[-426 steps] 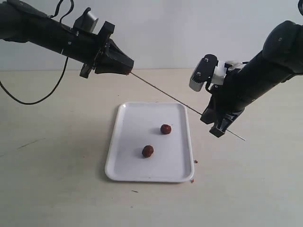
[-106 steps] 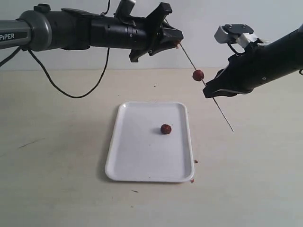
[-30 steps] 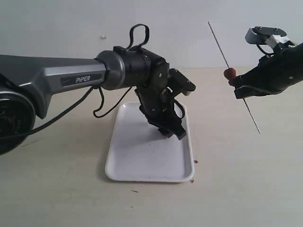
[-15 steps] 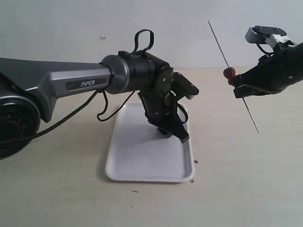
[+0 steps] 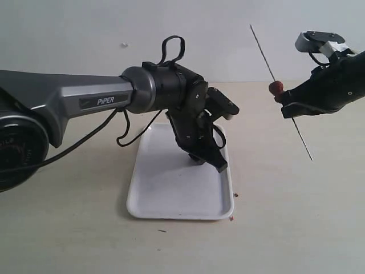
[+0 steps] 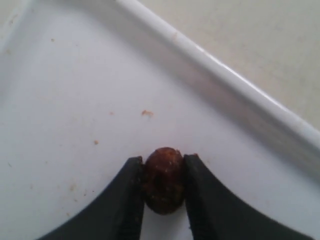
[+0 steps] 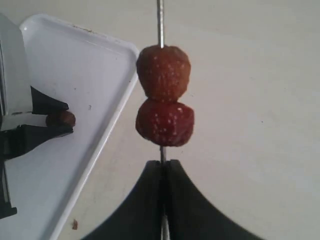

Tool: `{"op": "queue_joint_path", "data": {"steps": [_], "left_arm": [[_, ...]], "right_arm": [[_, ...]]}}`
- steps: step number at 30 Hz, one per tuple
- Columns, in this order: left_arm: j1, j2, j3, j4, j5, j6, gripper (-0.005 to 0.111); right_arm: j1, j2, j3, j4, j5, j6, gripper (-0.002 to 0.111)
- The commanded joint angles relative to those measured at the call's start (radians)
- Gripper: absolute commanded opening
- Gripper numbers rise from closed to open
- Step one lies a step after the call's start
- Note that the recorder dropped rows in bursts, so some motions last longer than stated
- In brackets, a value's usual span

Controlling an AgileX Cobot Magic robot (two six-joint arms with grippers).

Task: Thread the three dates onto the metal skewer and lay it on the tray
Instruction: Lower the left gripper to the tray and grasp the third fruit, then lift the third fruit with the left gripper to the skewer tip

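Left gripper [image 6: 164,167], at the centre of the exterior view, jaws narrowed onto a single date [image 6: 163,186] down at the floor of the tray [image 6: 240,95], near the tray's right rim; whether the fruit touches the floor cannot be told. Right gripper [image 7: 163,167], at the upper right of the exterior view and well apart from the tray, jaws closed on the metal skewer [image 7: 160,20]. The skewer is held aloft, tilted, carrying two dates [image 7: 164,72] that touch each other just beside the jaws.
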Motion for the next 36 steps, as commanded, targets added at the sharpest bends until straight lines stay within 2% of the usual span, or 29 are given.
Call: {"op": "queue_joint_path", "data": {"steps": [1,4,6,12,15,18,21,24,31,36], "left_arm": [[0.030,-0.038,-0.002,-0.027,0.032,-0.004,0.029],[0.073,-0.069,-0.002,-0.168,0.043,0.017,0.029],[0.114,-0.091,-0.002,-0.324,0.065,0.092,0.029],[0.298,-0.111,-0.002,-0.931,0.214,0.354,0.029],[0.391,-0.111,-0.002,-1.149,0.321,0.454,0.029],[0.458,-0.111,-0.002,-1.305,0.389,0.481,0.029],[0.499,-0.114,-0.002,-1.358,0.389,0.463,0.029],[0.512,-0.114,-0.002,-1.370,0.389,0.458,0.029],[0.500,-0.114,-0.002,-1.384,0.389,0.472,0.029],[0.483,-0.114,-0.002,-1.386,0.389,0.472,0.029]], "right_arm": [[-0.004,-0.009,0.001,0.010,-0.002,-0.019,0.000],[-0.004,-0.009,0.001,-0.006,0.010,-0.069,0.000],[-0.004,-0.009,0.001,-0.018,0.036,-0.108,0.000],[-0.004,-0.009,0.001,-0.051,0.087,-0.164,0.000],[-0.004,-0.009,0.001,-0.070,0.137,-0.222,0.000],[-0.004,-0.009,0.001,-0.126,0.212,-0.303,0.000],[-0.004,-0.009,0.001,-0.201,0.278,-0.321,0.000],[-0.004,-0.009,0.001,-0.203,0.344,-0.338,0.000],[-0.004,-0.009,0.001,-0.161,0.385,-0.373,0.000],[-0.004,-0.009,0.001,-0.056,0.416,-0.478,0.000]]}}
